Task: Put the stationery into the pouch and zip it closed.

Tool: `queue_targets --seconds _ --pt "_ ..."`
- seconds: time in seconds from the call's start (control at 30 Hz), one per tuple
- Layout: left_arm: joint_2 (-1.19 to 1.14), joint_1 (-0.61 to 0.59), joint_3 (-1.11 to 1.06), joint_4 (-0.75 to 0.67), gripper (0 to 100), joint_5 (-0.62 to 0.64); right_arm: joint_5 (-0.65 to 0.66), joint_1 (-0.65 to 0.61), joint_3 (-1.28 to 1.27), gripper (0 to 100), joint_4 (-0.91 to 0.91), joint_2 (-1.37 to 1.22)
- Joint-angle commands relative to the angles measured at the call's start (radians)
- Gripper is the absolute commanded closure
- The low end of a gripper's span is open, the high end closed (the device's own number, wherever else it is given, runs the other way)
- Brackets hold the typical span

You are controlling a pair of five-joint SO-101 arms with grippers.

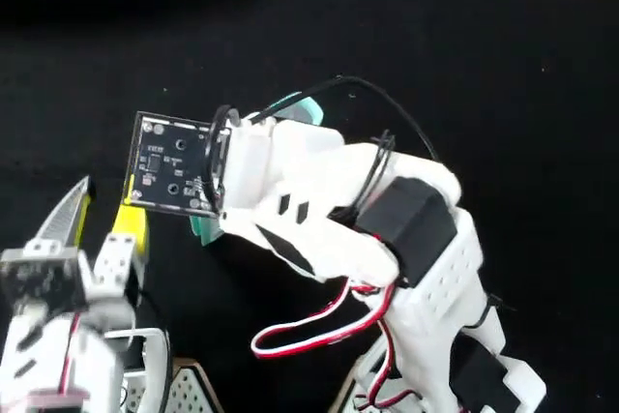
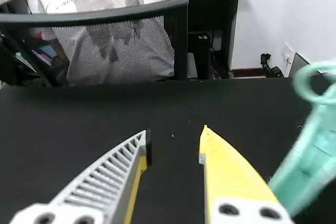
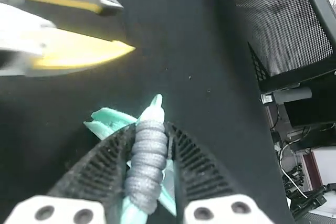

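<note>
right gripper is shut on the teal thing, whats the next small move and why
Probably hold the right gripper closed and keep the teal item still while the left gripper moves in to it. The item is clamped between the fingers over the black table, and the open, empty left gripper sits close beside it, so holding still lets it reach the item.

- The left gripper [image 2: 175, 131] hangs over a black table [image 2: 73, 124], fingers [image 2: 226, 174] part open, one grey and ribbed, one yellow.
- Bare tabletop lies in the gap between the tips.
- A teal item [image 2: 307, 153] stands tilted at the yellow finger's side, with a loop at its upper end; it is too blurred to tell more.
- Beyond the table's far edge stands a mesh-backed chair [image 2: 113, 43], with a dark desk [image 2: 210, 19] and a white wall [image 2: 283, 14] behind it.
</note>
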State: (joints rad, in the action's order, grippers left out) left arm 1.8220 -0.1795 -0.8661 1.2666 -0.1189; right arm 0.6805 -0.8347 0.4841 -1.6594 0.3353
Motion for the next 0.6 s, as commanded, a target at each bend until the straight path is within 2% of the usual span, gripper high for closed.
queue_targets --seconds 0.0,0.17,0.23,0.4,0.57 --pt "0.003 0.071 0.153 0.124 82 -0.069 0.000 0.012 -0.004 98.7 0.032 0.002" --pt "0.003 0.337 0.160 0.204 76 -0.080 0.000 0.012 0.001 98.7 0.029 0.002" --pt "0.003 0.404 0.160 0.215 75 -0.080 0.000 0.012 0.001 98.7 0.028 0.002" --pt "0.002 0.429 0.116 0.170 75 -0.084 0.000 0.012 -0.005 98.7 0.026 0.004" --pt "0.000 0.429 -0.016 0.015 75 -0.086 0.000 0.012 -0.005 98.7 0.026 0.004"
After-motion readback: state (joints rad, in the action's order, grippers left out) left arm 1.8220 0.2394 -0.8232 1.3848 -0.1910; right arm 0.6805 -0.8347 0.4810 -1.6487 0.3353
